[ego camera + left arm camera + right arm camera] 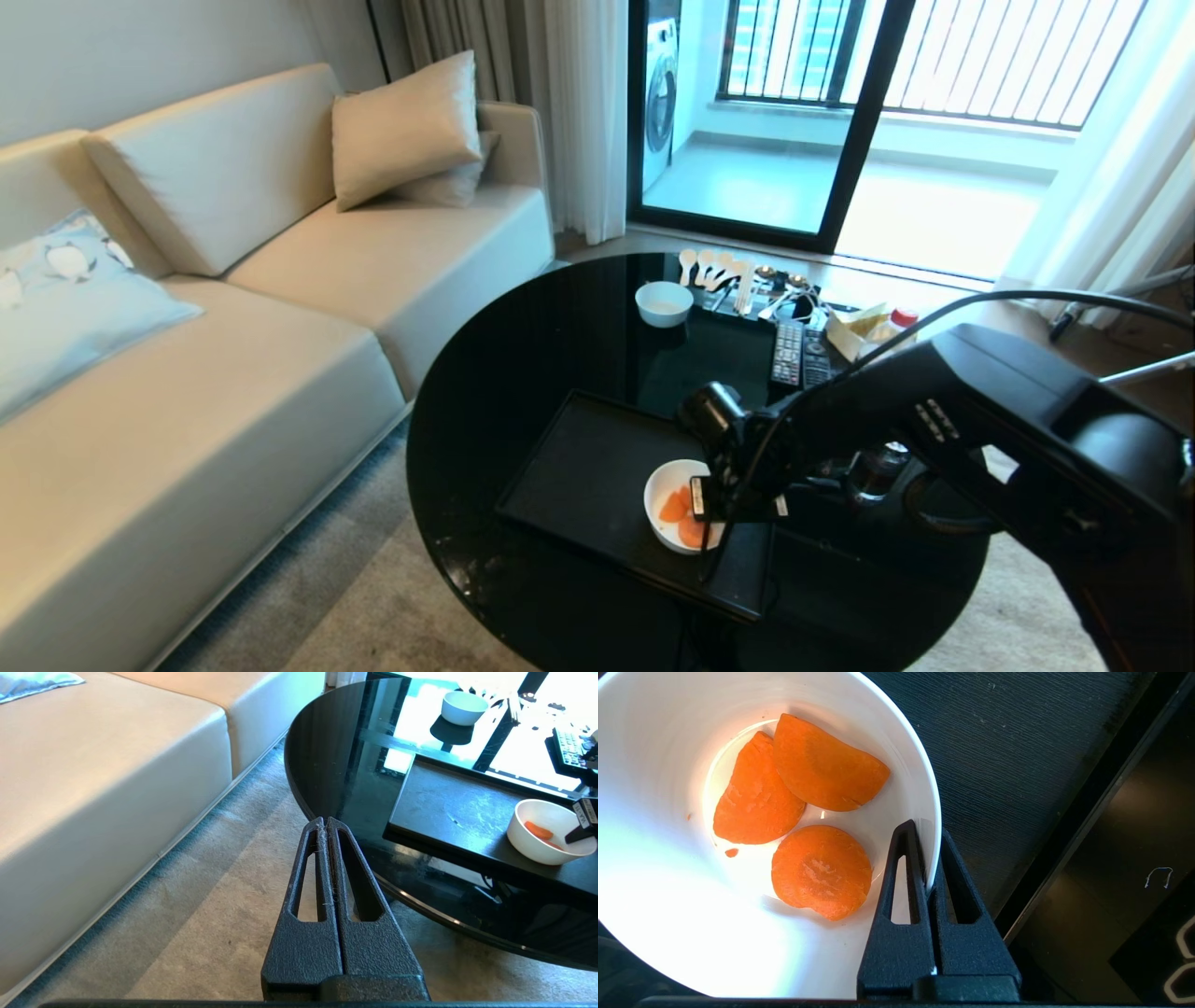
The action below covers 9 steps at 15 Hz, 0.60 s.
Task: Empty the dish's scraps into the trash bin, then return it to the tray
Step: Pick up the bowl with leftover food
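Indoors, glossy round table, beige sofa, grey carpet, balcony door

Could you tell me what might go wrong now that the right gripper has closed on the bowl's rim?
The right gripper pinches only the thin rim of the dish, so it could slip or tilt when lifted. The three loose scraps might spill onto the tray. No trash bin is in view.

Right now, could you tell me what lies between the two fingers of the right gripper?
The dish's white wall: in the right wrist view the right gripper is shut on its rim, one finger inside near the carrot slices, the other outside over the tray.
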{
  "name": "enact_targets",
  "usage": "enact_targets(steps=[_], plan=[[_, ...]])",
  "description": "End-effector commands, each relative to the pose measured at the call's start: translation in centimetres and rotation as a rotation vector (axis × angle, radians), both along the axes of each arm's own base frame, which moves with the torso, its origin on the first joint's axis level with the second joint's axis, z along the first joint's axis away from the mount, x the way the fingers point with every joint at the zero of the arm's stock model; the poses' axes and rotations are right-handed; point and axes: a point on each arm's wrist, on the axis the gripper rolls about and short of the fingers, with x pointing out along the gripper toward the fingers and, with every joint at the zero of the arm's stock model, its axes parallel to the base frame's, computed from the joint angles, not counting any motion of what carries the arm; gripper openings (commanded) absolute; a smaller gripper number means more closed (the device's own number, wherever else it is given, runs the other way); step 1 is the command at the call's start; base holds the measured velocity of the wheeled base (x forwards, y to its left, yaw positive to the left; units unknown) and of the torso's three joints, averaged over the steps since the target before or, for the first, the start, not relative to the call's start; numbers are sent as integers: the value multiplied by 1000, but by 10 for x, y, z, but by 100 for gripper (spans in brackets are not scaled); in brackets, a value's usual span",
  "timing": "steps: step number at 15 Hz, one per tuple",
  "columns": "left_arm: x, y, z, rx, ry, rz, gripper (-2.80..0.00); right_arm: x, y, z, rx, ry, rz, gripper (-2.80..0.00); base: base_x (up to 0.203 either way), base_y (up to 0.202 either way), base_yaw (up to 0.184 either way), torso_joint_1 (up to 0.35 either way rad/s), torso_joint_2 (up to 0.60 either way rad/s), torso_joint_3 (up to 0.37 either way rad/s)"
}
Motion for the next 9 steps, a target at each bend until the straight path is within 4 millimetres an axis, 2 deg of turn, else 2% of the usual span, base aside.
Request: enact_targets(steps=[1,5,9], plan=[[0,0,0,-1,-1,0,-280,-1,-1,4,3,-2,-10,-280,0,0,0,0,0,0],[0,0,0,-1,-1,0,-280,-2,-13,35,48,-33,-79,-280,0,0,0,0,0,0],[0,0,0,-1,-1,0,-280,-6,-42,79,83,-47,-188,-280,0,0,0,0,0,0]])
